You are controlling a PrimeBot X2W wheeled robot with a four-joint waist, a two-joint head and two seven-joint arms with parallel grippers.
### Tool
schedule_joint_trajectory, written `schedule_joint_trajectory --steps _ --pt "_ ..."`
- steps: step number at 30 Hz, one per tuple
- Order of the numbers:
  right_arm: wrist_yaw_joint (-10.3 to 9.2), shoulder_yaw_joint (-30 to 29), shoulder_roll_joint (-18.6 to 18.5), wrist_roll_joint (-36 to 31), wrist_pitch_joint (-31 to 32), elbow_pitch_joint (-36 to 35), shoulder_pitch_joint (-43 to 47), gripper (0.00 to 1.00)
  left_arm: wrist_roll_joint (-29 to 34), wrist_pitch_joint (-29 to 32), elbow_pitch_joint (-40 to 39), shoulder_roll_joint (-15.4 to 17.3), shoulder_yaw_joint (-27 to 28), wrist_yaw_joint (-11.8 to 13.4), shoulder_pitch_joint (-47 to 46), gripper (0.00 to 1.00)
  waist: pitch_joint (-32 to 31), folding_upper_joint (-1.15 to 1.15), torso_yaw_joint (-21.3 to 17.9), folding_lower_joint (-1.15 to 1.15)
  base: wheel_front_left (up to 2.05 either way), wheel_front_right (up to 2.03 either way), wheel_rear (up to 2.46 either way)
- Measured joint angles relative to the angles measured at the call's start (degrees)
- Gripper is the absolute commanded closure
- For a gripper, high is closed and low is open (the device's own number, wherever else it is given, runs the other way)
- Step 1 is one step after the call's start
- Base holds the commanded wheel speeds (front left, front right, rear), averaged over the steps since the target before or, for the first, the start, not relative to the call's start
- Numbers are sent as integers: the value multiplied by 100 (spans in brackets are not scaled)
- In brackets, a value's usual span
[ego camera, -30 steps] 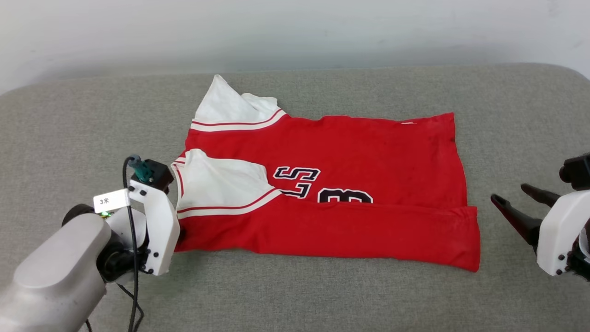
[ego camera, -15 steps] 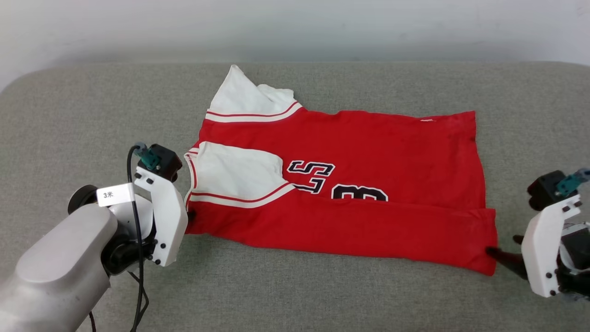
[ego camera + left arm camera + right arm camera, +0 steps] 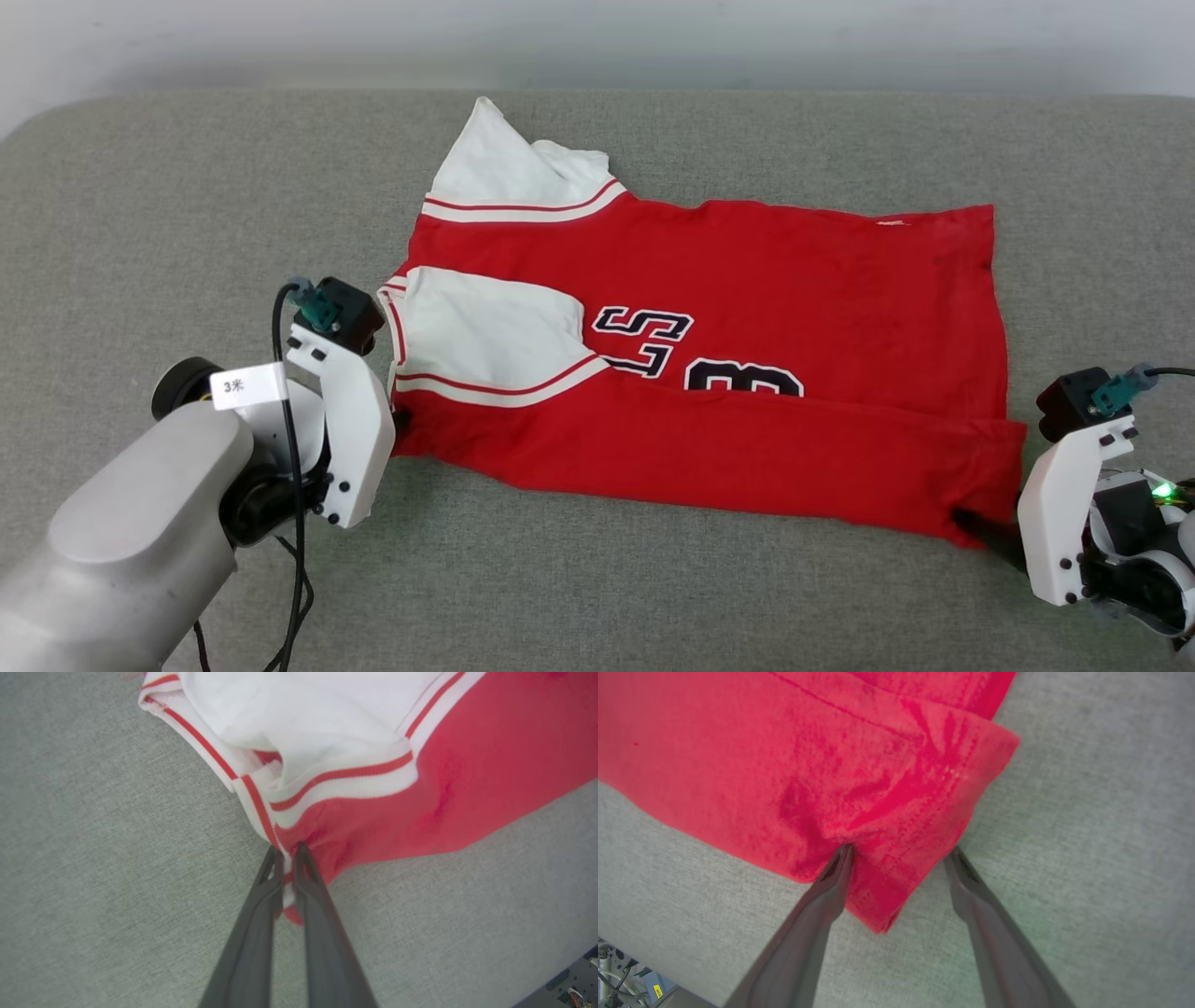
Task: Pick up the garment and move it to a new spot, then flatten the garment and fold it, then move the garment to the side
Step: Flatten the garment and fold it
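Creased red garment with striped trim lies on coarse grey upholstery

A grey, coarse-woven padded surface with rounded far corners spreads across the head view, backed at 12 o'clock by a pale, plain wall.

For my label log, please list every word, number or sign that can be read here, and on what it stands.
"3米": white tag on the left forearm.
"S": black letter on the red jersey.
Next letter and the number: partly covered, unsure.
Yellow sticker, right wrist view: too small.
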Motion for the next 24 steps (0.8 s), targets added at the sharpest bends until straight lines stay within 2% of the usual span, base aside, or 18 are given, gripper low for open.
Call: schedule_joint_trajectory --steps 1,2,11,18,24 --pt "-19 46 -2 51 -73 15 -20 53 -2 -32 20 -1 -1 0 10 100 -10 0 -8 0 0 0 0" --pt "-19 77 -1 105 -160 53 -38 100 -4 -48 48 1 -2 0 34 100 -25 0 -20 0 0 0 0" --pt "13 383 -12 415 -775 113 -102 100 -144 -388 191 12 0 1 458 100 -380 0 -101 0 0 0 0" --pt "22 263 -366 750 -1094 -313 182 100 -276 -650 -140 326 79 92 925 100 -812 0 -135 0 0 0 0" --pt "22 87 -684 848 -1112 -753 649 100 -380 -728 -676 611 87 296 1423 100 -1063 0 -131 0 0 0 0"
